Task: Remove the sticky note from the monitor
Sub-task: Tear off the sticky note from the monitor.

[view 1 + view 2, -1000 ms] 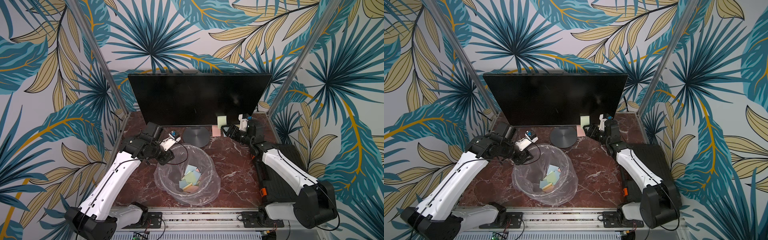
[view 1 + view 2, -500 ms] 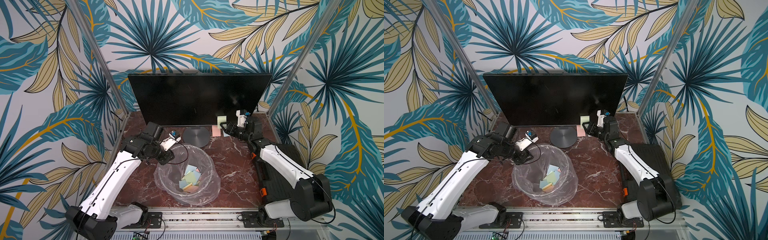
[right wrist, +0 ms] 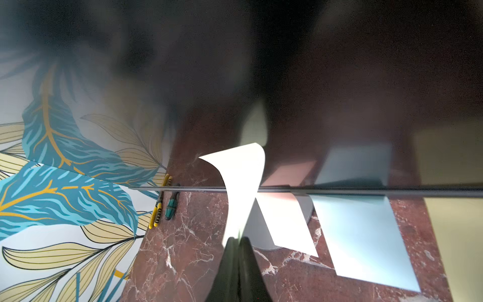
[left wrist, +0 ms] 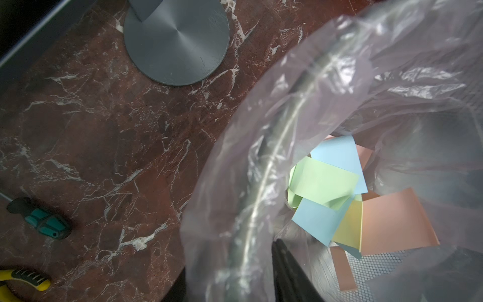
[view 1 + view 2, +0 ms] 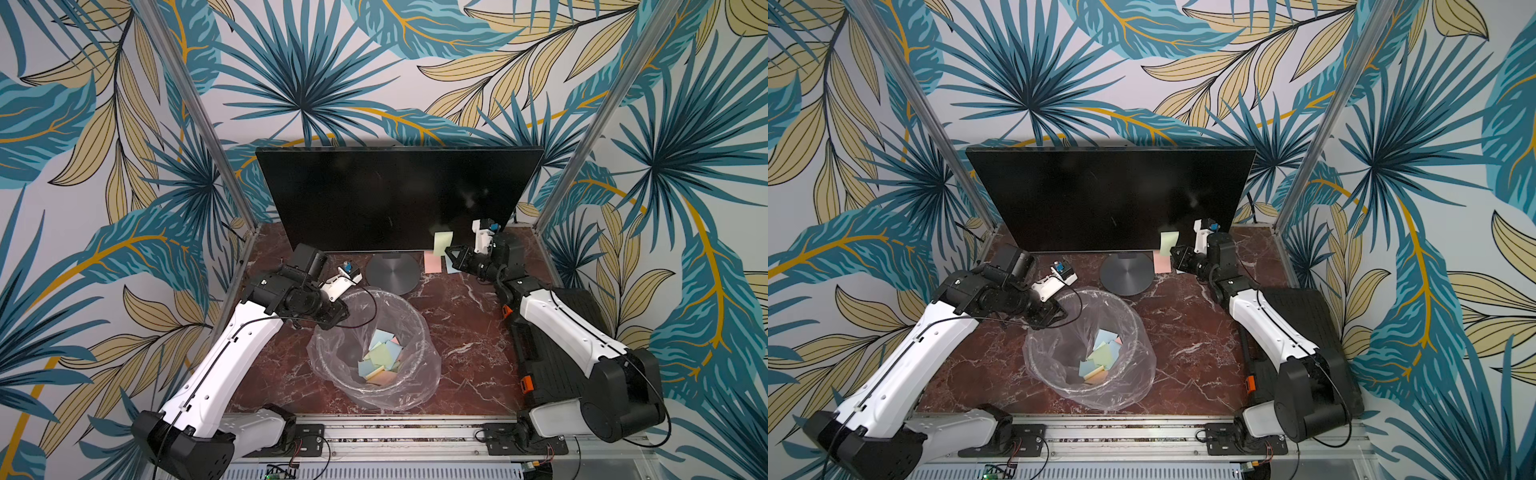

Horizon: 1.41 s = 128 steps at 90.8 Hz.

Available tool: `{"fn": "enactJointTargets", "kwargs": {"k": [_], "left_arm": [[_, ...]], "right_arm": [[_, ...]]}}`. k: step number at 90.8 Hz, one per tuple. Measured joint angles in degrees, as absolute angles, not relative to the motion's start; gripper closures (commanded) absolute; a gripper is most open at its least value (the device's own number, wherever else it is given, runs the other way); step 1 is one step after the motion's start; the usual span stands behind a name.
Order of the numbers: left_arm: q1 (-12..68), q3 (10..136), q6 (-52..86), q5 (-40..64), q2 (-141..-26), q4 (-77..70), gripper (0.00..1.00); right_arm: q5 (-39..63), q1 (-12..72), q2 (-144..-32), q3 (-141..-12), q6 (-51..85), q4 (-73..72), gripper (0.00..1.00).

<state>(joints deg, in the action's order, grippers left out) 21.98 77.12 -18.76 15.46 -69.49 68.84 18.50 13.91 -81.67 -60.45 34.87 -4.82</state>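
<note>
Two tools are lying at the far left of the marble tabletop (image 5: 465, 332): a green-handled screwdriver (image 4: 41, 222) and yellow-and-black pliers (image 4: 23, 281), the second cut off by the edge of the left wrist view. In both top views the left arm is covering them.

Left gripper (image 5: 332, 321) is sitting at the rim of the wire-mesh bin (image 5: 423, 332). One dark finger (image 4: 287, 272) is showing inside the clear liner and a dark mass outside it, so the jaws are straddling the lined rim; the tips are cut off at the frame edge. Discarded notes (image 5: 380, 357) in blue, green, yellow and pink are lying in the bin.

Monitor (image 5: 395, 195) is standing at the back on its round grey base (image 5: 392, 269), screen dark. Pale green sticky note (image 5: 440, 243) is hanging at the screen's lower right, overlapping the bottom bezel. Right gripper (image 5: 451, 253) is pinching its lower edge, jaws together on the paper. The note is curling; whether its upper edge is adhering to the glass is unclear, as the right wrist view is blurring there.

Pink note (image 5: 432, 262) and blue note (image 3: 363, 240) are lying flat just below the screen; the right gripper is partly covering the blue note in both top views.
</note>
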Motion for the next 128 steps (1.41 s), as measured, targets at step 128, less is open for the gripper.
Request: {"fn": "enactJointTargets", "kwargs": {"k": [128], "left_arm": [[22.0,77.1,-18.6,15.6,-69.5,68.9,0.49]], "right_arm": [[28.6,26.0,-61.3,-69.1,28.1,12.2,1.0]]}}
